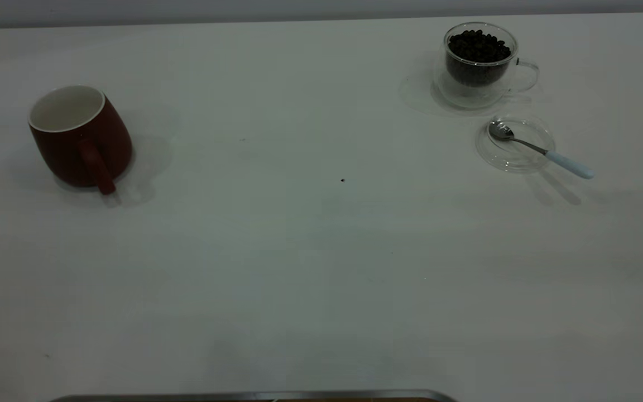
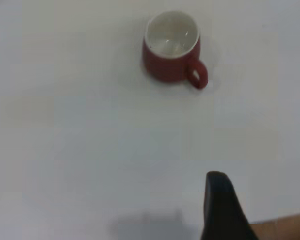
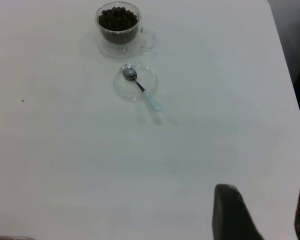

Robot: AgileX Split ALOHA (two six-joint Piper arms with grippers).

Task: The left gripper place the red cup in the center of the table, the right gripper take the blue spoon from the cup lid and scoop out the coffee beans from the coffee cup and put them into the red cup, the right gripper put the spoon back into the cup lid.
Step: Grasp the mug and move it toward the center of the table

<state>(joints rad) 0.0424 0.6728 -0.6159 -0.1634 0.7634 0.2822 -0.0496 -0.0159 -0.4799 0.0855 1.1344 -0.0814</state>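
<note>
One white table (image 1: 299, 268) carries all items. Its left side holds the red cup (image 1: 80, 138), upright, handle facing the near edge. At far right stands the coffee cup (image 1: 480, 64), filled with coffee beans (image 1: 478, 47). Just beside it lies the cup lid (image 1: 516, 143), supporting the blue spoon (image 1: 542, 149), bowl on the glass, handle overhanging the rim. The right gripper (image 3: 262, 212) hangs well apart from these, fingers spread, empty. The left gripper (image 2: 221, 207) shows one finger only; it is open.
</note>
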